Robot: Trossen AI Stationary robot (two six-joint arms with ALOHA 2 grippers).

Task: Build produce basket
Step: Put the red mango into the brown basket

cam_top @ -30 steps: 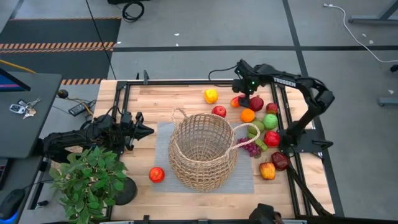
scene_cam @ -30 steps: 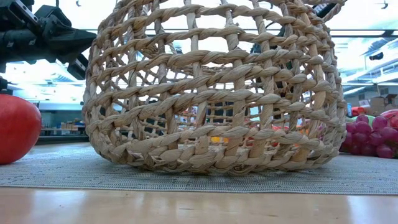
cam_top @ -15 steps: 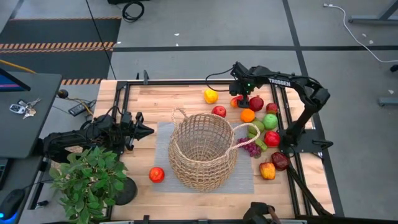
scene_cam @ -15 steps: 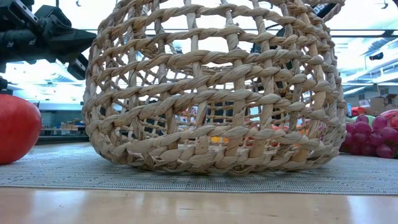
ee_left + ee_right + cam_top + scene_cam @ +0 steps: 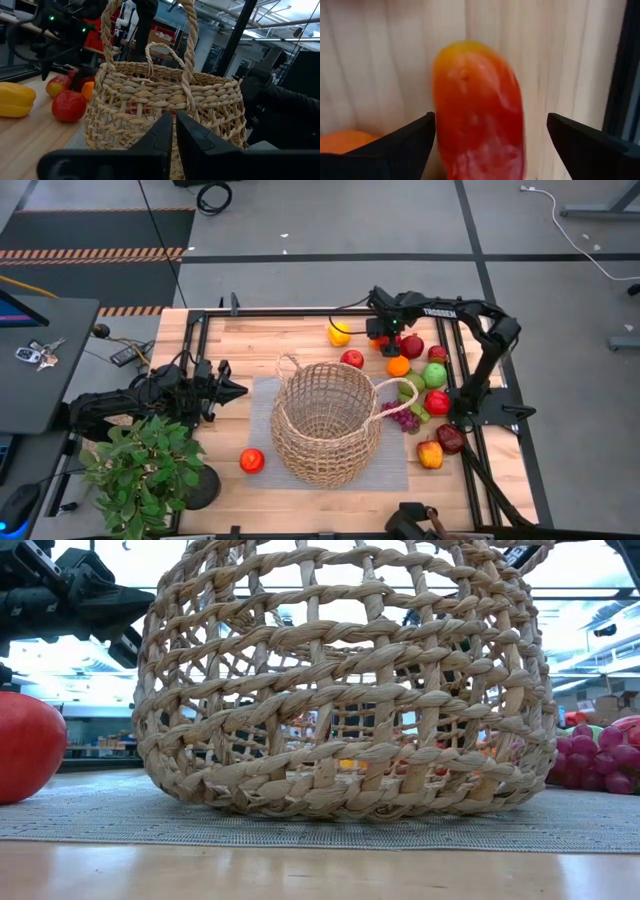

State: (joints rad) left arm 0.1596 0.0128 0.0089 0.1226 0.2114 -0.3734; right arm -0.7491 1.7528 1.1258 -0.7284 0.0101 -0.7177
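Note:
The tan wicker basket (image 5: 325,420) stands upright on a grey mat (image 5: 262,395) mid-table; it also shows in the low view (image 5: 345,690). Produce lies behind it and to its right: a yellow pepper (image 5: 339,333), a red apple (image 5: 352,359), an orange (image 5: 398,366), a green apple (image 5: 434,375) and purple grapes (image 5: 404,418). My right gripper (image 5: 381,333) is open above an orange-red fruit (image 5: 479,110), one finger on either side of it, apart from it. My left gripper (image 5: 238,390) is shut and empty, left of the basket.
A lone red apple (image 5: 252,460) lies on the table near the basket's front left. A potted green plant (image 5: 150,470) stands at the near left corner. A dark frame rail (image 5: 448,370) runs along the table's right side beside the fruit pile.
My right gripper has gone down a little, over the orange-red fruit at the far side of the pile. Basket, fruits and left arm have kept still.

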